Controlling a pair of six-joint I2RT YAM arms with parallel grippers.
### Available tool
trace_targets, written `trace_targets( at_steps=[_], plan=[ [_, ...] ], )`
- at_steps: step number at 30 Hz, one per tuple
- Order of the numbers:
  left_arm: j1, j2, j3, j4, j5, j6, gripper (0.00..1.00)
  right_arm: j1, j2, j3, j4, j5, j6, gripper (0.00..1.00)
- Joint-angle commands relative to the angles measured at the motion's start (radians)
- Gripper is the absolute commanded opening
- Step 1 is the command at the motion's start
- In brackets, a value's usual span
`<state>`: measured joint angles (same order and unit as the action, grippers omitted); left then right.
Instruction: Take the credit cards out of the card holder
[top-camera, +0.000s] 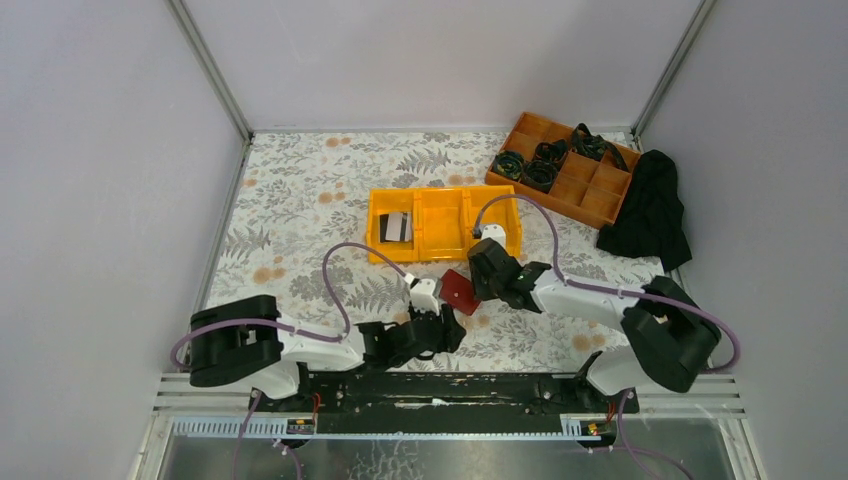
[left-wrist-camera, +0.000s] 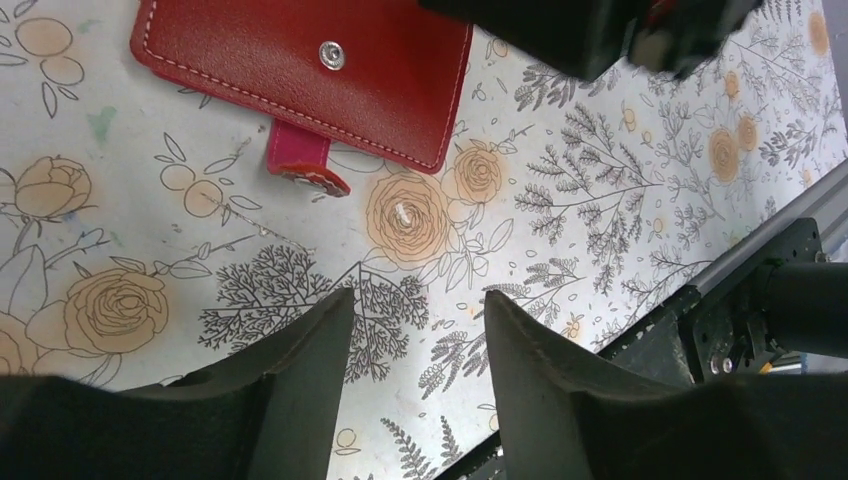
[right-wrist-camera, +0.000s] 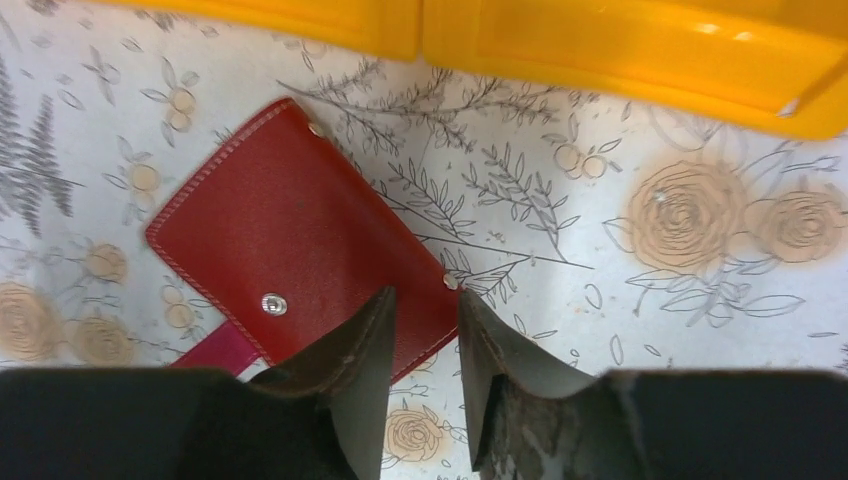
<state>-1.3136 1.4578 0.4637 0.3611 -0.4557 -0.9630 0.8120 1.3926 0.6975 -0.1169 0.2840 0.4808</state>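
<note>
The red card holder (top-camera: 460, 292) lies folded shut on the floral table between my two grippers, its snap tab loose. In the left wrist view the card holder (left-wrist-camera: 300, 70) is ahead of my left gripper (left-wrist-camera: 415, 300), which is open, empty and low over the table. My right gripper (right-wrist-camera: 425, 298) is open by a narrow gap just over the holder's (right-wrist-camera: 290, 240) near right corner; nothing is gripped. Grey-white and black credit cards (top-camera: 396, 228) lie in the left compartment of the yellow bin (top-camera: 445, 255).
The yellow bin's wall (right-wrist-camera: 620, 40) stands just beyond the holder. An orange divided tray (top-camera: 600, 195) with black parts sits at the back right, and a black cloth (top-camera: 650, 205) lies beside it. The right gripper's body (left-wrist-camera: 600, 30) shows in the left wrist view.
</note>
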Motion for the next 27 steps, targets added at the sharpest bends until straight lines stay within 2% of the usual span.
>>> trace_targets(
  at_steps=[1, 5, 12, 17, 21, 27],
  plan=[
    [0.049, 0.016, 0.031, 0.013, -0.043, 0.045, 0.61, -0.006, 0.08, 0.014, 0.062, -0.059, -0.034, 0.39],
    [0.157, -0.003, -0.032, 0.104, 0.073, 0.029, 0.63, -0.005, 0.071, -0.04, 0.114, -0.133, -0.026, 0.43],
    [0.245, -0.026, -0.054, 0.119, 0.12, 0.041, 0.63, 0.027, -0.045, -0.139, 0.138, -0.199, 0.016, 0.44],
    [0.292, -0.056, -0.075, 0.132, 0.165, 0.033, 0.64, 0.126, -0.141, -0.172, 0.117, -0.167, 0.071, 0.46],
    [0.295, -0.133, -0.095, 0.135, 0.203, 0.041, 0.67, 0.133, -0.217, -0.179, 0.082, -0.134, 0.074, 0.46],
    [0.295, -0.186, -0.08, 0.092, 0.287, 0.09, 0.67, 0.133, -0.277, -0.138, 0.018, -0.016, 0.052, 0.46]
  ],
)
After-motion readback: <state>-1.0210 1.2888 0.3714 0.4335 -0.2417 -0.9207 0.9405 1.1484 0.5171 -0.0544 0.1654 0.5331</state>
